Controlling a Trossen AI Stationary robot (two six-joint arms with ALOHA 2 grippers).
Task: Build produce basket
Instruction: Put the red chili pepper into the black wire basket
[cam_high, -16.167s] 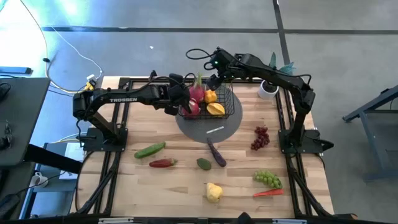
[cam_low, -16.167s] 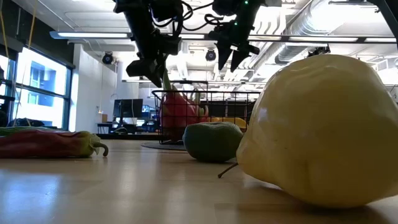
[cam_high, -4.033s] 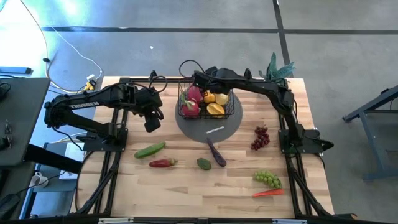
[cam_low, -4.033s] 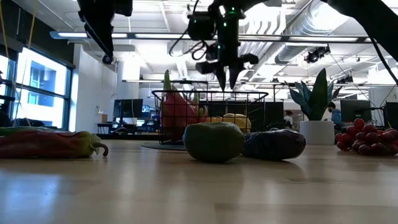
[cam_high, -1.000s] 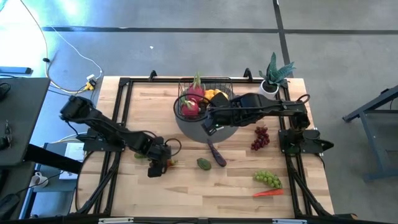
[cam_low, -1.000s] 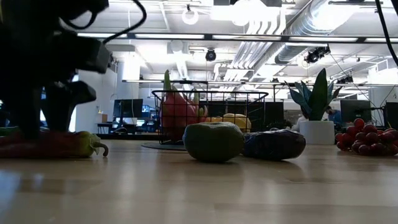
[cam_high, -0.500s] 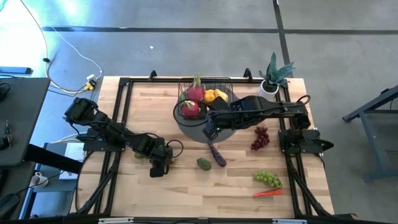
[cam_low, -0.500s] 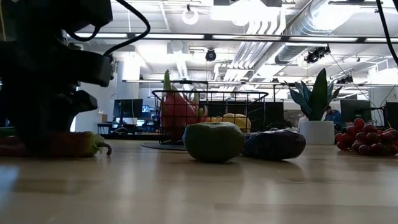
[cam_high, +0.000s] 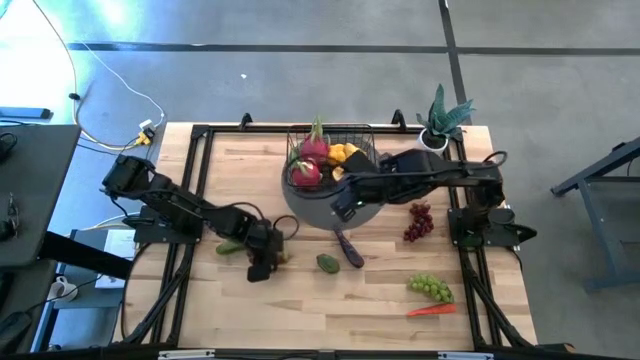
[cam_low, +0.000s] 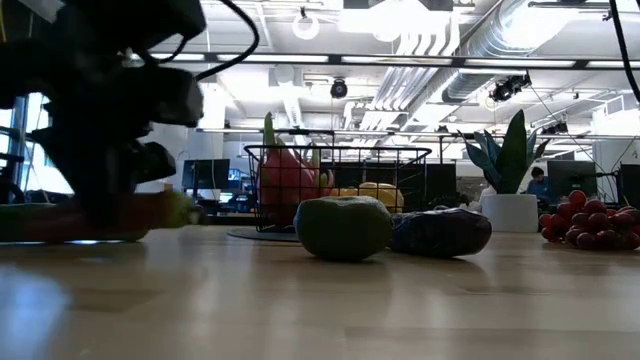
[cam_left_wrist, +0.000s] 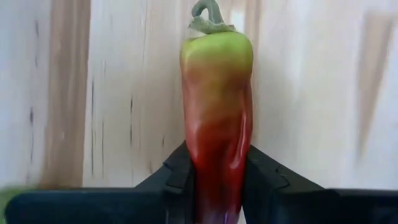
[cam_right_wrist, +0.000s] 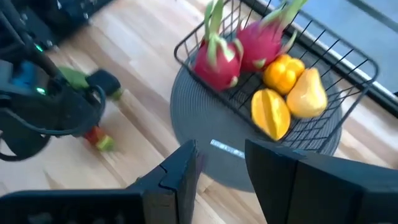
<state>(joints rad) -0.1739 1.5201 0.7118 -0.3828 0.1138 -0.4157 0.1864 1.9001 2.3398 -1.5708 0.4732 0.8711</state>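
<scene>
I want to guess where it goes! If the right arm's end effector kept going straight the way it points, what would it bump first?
Probably the round grey mat: the right end effector hovers at its edge, empty. Beyond lies the black wire-grid basket, though depth is unclear.

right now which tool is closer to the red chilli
Left. The left tool has its fingers on both sides of the red chilli. The right tool hovers over the grey mat, away from the chilli.

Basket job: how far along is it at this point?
Done: four pieces in the basket. In hand: left pincer shut on the red chilli. Left on the table: cucumber, eggplant, both grape bunches, carrot. Right pincer hangs open near the mat.
</scene>
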